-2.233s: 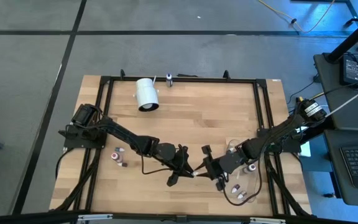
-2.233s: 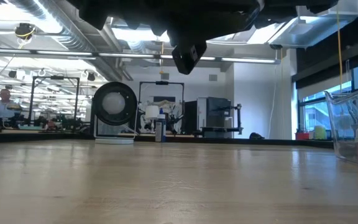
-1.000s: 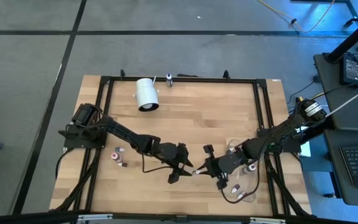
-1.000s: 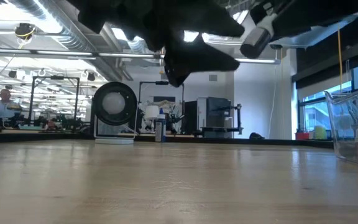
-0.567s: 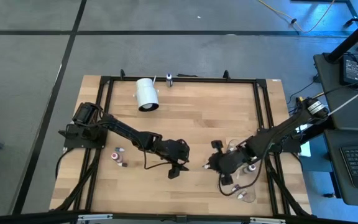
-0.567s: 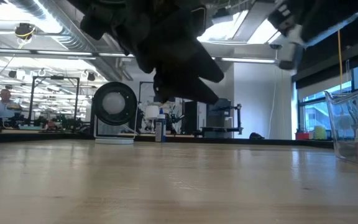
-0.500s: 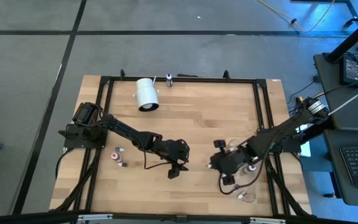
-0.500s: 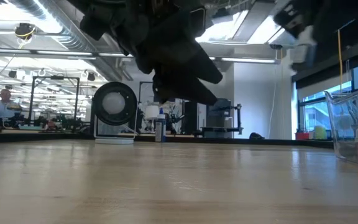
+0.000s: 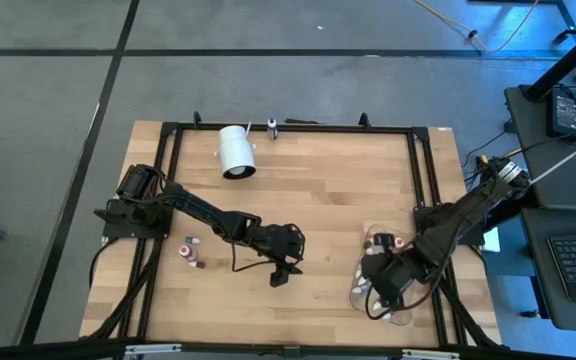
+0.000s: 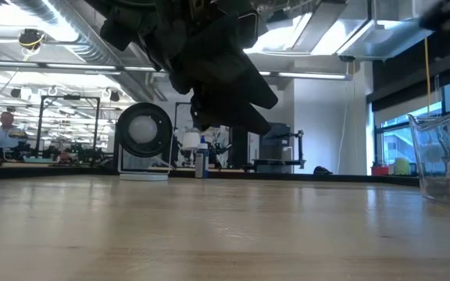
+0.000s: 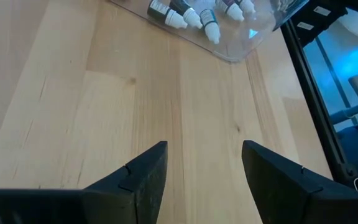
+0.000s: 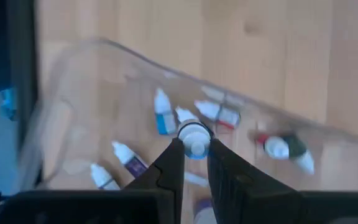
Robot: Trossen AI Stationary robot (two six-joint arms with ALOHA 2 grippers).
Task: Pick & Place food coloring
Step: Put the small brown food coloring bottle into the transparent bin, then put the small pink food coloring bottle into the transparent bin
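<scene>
The right end effector (image 12: 191,155) hangs over the clear bin (image 9: 360,290) at the right near part of the table (image 9: 318,190), its fingers closed on a small food coloring bottle (image 12: 193,138) with a white cap, held by the neck above the bottles already lying inside (image 12: 164,112). The left end effector (image 11: 204,168) waits over the middle of the table, fingers spread and holding nothing. About three more bottles (image 9: 190,252) are loose near the left edge, and a white cylinder (image 9: 236,151) lies at the far side.

The main risk, as I judge it, is in the release. If the fingers open while the bottle is near the bin's wall rather than well inside it, the bottle could strike the rim and bounce out onto the table. A drop from too high could also knock the bottles below about. The grip on the narrow neck looks slim, so a quick swing might let the bottle slip early.

No brand, label or writing can be read on any bottle.
</scene>
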